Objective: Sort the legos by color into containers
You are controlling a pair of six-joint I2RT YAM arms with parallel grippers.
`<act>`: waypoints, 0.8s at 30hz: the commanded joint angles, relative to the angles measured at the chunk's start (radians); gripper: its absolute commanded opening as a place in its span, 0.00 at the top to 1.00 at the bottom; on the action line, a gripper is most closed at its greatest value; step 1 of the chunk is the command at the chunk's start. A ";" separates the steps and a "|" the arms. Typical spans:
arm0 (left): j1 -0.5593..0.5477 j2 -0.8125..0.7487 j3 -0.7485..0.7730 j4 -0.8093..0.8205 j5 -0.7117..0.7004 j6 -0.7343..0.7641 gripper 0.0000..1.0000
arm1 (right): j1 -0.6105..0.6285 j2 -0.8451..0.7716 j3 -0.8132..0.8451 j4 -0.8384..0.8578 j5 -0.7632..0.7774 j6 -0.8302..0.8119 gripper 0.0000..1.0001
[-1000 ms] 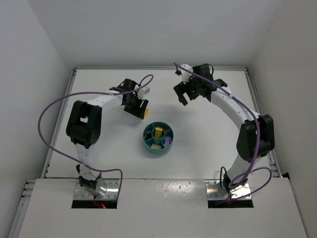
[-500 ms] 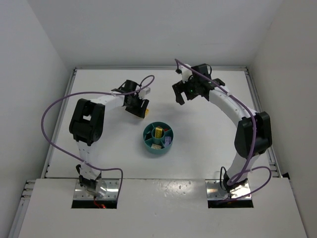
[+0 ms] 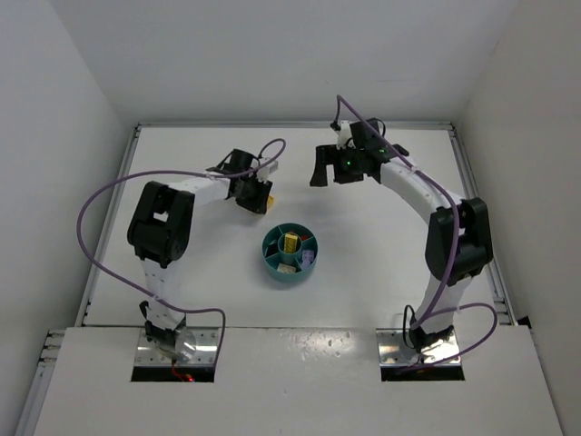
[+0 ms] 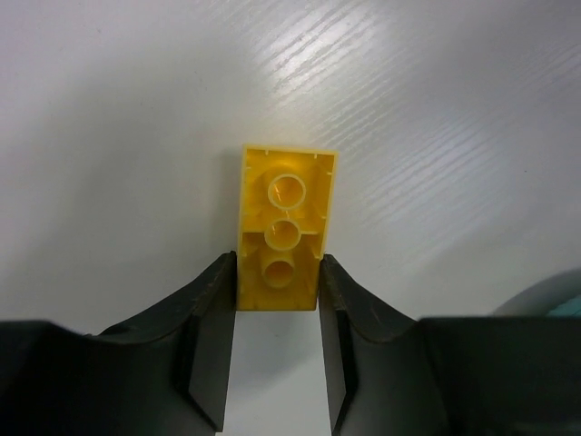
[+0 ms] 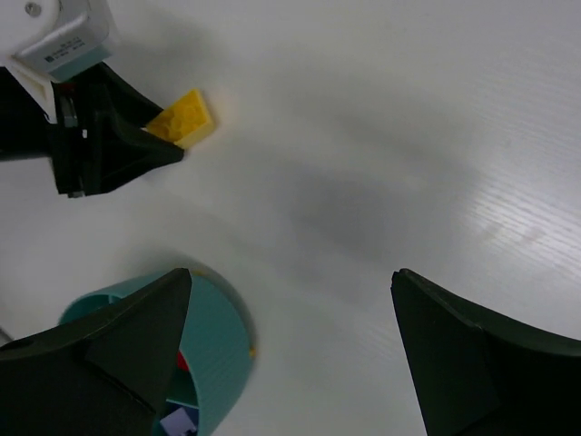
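While sorting by colour, we list one round teal plastic divided dish (image 3: 290, 255) at mid-table.
Its sections hold a yellow brick (image 3: 290, 242), a beige brick (image 3: 285, 268) and a purple brick (image 3: 308, 259). Our left gripper (image 4: 277, 300) is low over the white table (image 3: 381, 245) beyond the dish, fingers pressed on both sides of a small yellow studded plastic brick (image 4: 283, 227). Our right gripper (image 5: 290, 300) hovers wide apart, holding nothing.

We saw a lab test cell: bare white walls (image 3: 82, 100) boxed in a plain white surface (image 3: 363, 236), two arms bolted at its near edge, purple cables (image 3: 100, 195) looped loose, nothing homely anywhere.
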 commanded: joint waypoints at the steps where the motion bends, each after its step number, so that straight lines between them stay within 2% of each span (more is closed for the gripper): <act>1: -0.011 -0.077 -0.069 0.039 0.054 -0.008 0.77 | -0.017 0.011 0.009 0.053 -0.120 0.159 0.08; 6: -0.011 -0.237 -0.183 0.119 0.109 0.002 0.78 | -0.035 0.051 -0.015 0.124 -0.290 0.270 0.13; 9: -0.011 -0.321 -0.207 0.128 0.118 0.002 0.78 | -0.035 0.063 -0.024 0.162 -0.385 0.285 0.22; 10: -0.011 -0.336 -0.217 0.128 0.128 0.002 0.78 | -0.035 0.063 -0.024 0.171 -0.402 0.295 0.30; 13: -0.020 -0.388 -0.226 0.128 0.138 0.002 0.78 | -0.035 0.074 -0.024 0.214 -0.484 0.305 0.39; 18: -0.051 -0.430 -0.235 0.128 0.148 -0.008 0.78 | -0.026 0.083 -0.034 0.334 -0.646 0.382 0.41; 24: -0.076 -0.482 -0.235 0.119 0.148 -0.017 0.78 | -0.017 0.083 -0.053 0.386 -0.699 0.428 0.30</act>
